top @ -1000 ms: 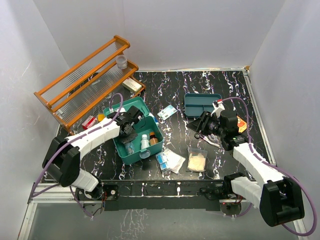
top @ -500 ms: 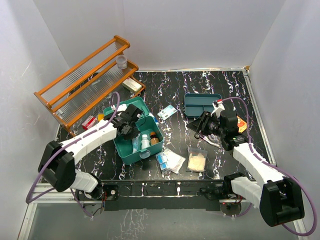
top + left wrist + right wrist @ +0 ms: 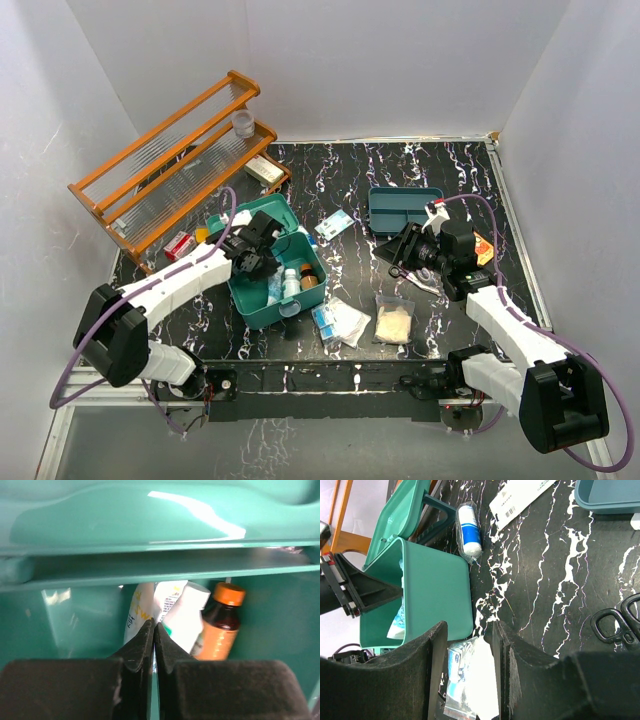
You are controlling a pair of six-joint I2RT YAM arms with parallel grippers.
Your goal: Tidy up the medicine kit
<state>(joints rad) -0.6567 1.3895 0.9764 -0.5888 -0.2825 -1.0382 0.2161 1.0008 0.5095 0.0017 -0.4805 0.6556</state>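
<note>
The medicine kit is a teal box standing open on the left of the table, its lid tipped back. My left gripper is shut and empty, reaching into the kit. In the left wrist view the left gripper has its jaws pressed together above a white bottle, an amber bottle with an orange cap and a white sachet. My right gripper is open and empty over the table. In the right wrist view the right gripper looks towards the kit.
An orange wooden rack stands at the back left. A shallow teal tray lies at the back right. A white card, a bandage roll, two plastic bags and black scissors lie on the table.
My left gripper has shifted a little up and right inside the kit. The right arm has not moved.
</note>
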